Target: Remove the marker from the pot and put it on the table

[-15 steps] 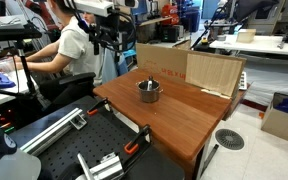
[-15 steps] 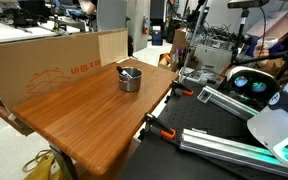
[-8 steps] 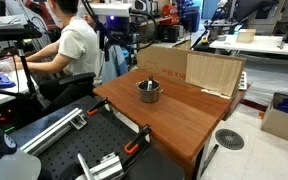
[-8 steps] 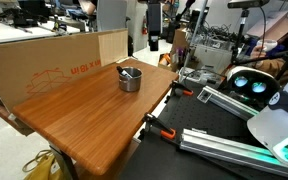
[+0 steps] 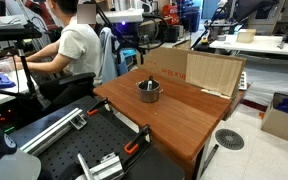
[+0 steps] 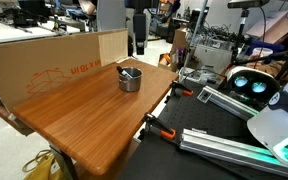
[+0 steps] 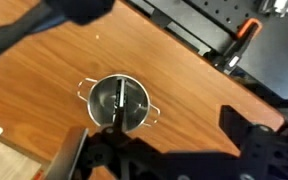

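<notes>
Here I am, gripper point(image 7: 159, 160) hanging above the worktop point(image 5: 184, 115), jaws apart, nothing held. The pot point(image 7: 119, 103) sits right below in the wrist view, and the marker point(image 7: 119, 98) lies inside it, leaning across the shiny bowl. My plan is to centre over the stick, turn so the jaws straddle it crosswise, drop inside the rim without bumping the steel, pinch and lift straight. There's red print on the cardboard sheet point(image 6: 54, 72), too small for me to read.

Marker point(image 7: 118, 103) in pot point(image 7: 144, 104), on table point(image 7: 44, 80)
</notes>
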`<state>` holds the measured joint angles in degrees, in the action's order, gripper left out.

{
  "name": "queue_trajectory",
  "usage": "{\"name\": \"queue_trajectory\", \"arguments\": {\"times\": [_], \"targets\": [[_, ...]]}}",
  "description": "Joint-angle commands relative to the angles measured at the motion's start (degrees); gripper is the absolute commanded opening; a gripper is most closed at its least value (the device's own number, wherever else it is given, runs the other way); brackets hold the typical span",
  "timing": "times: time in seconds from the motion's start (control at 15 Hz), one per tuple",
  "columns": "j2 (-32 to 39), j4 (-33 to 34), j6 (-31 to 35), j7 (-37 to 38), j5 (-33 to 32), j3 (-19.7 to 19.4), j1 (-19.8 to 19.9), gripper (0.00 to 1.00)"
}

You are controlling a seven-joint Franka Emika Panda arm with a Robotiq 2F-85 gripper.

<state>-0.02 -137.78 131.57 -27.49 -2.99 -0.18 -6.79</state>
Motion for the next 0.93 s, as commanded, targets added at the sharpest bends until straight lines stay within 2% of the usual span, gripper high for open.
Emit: {"name": "queue_trajectory", "arguments": {"times": [0.0,0.53,0.87], "targets": [[3.5,1.5,2.5,-2.4,-1.0,1.0,1.9,1.00],[8.3,1.6,10.0,-4.4,-0.8,1.1,4.8,1.00],[11.9,3.7,11.2,-4.5,-0.3,1.4,6.3,1.00]]}}
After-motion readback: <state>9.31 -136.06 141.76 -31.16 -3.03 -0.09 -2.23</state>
